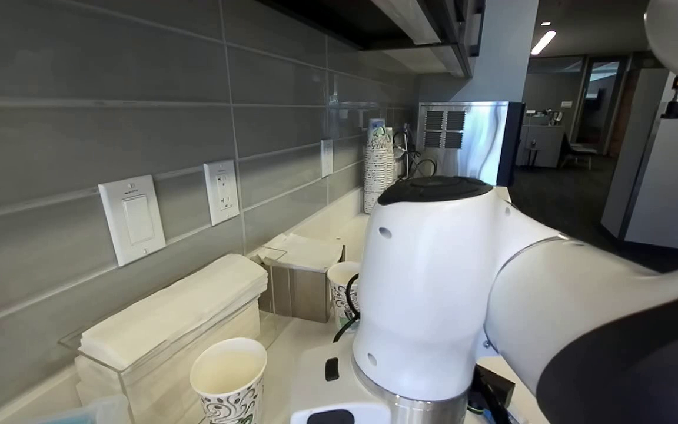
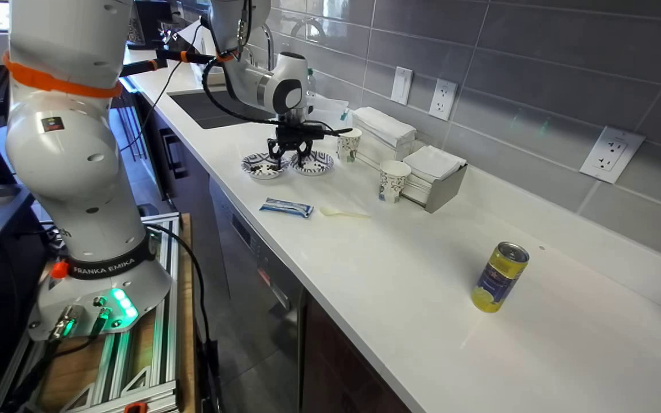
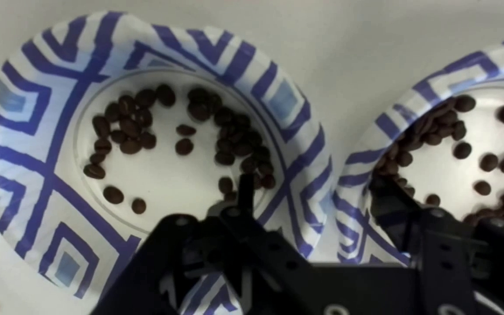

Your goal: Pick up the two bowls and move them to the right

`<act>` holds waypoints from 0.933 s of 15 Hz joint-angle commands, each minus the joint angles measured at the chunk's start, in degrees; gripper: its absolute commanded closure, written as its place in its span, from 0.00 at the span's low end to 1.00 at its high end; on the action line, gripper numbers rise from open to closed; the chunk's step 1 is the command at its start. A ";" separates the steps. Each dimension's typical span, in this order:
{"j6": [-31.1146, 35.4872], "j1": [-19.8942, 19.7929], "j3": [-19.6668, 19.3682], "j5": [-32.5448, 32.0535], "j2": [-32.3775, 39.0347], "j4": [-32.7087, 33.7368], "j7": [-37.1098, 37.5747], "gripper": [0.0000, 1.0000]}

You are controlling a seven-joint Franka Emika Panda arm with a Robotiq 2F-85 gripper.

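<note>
Gripper (image 3: 313, 186) wide over 2 bowls (image 3: 169, 183), cups (image 2: 349, 145) & napkins (image 2: 385, 125) nr, blue pkt (image 2: 286, 207), spoon (image 2: 330, 212)

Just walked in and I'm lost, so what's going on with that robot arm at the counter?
A white, jointed robot arm reaches over two shallow, round, blue-and-white patterned paper bowls, each holding dark brown beans. Its black, two-jawed tool stands open, one jaw in or just over each bowl, with their neighbouring rims between. Neither bowl is gripped yet; both sit side by side on the white counter. It looks set to pinch both rims together.
</note>
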 commanded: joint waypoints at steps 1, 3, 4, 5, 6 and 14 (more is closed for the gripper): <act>-0.77 -0.76 0.65 -0.88 -0.80 -0.16 0.29 0.26; -0.72 -0.68 0.41 -1.22 -1.11 -0.17 0.46 0.33; -0.71 -0.63 0.27 -1.40 -1.29 -0.19 0.65 0.37; -0.89 -0.65 0.23 -1.49 -1.43 -0.18 0.72 0.47; -0.94 -0.68 0.22 -1.54 -1.51 -0.18 0.73 0.48; -1.87 -0.44 0.07 -1.96 -1.98 -0.09 1.08 0.60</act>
